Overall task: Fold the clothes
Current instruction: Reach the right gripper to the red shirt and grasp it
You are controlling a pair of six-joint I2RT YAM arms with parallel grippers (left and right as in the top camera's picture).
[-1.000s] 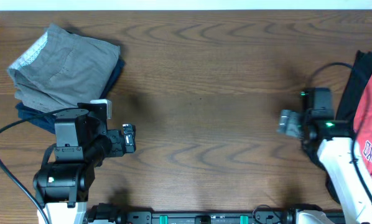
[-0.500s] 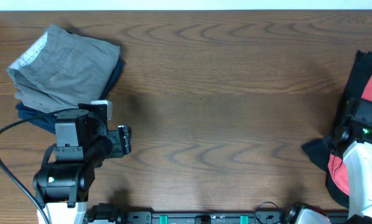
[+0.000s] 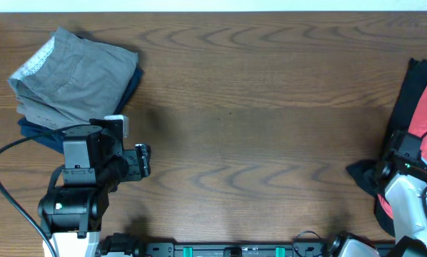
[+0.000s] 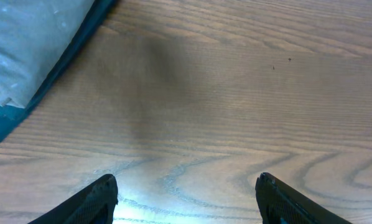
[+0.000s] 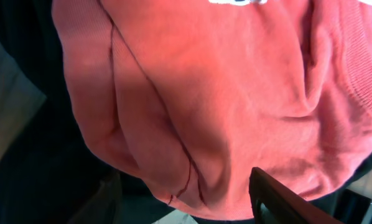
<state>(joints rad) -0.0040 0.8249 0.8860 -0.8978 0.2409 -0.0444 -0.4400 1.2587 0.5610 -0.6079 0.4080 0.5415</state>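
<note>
**While the left arm idles, the right is down in the unfolded pile**

If you read from the left, the grey folded garment lies on the navy folded garment, a soft squared stack with a pale ribbed band along one edge; just beside it the left gripper hovers over bare table, fingers parted and nothing between them; the wood is dark, smooth and strongly grained, so cloth should slide on it easily.

Across the middle, at the far right edge, the clothes wait unfolded; the coral-red T-shirt is heaped on the black garment, and both run out of the overhead view. The right gripper sits close against the shirt, a finger either side of a rounded, creased bulge of matte knit; you cannot tell whether it bites or merely straddles.

Watch the layers; a deep pinch could catch the black cloth beneath and drag both garments out together. Watch the hold point too; a grip on a mid-body bulge, not a hem, would likely bring the shirt out bunched. Mind the finished stack; a careless left sweep could knock it apart.
</note>
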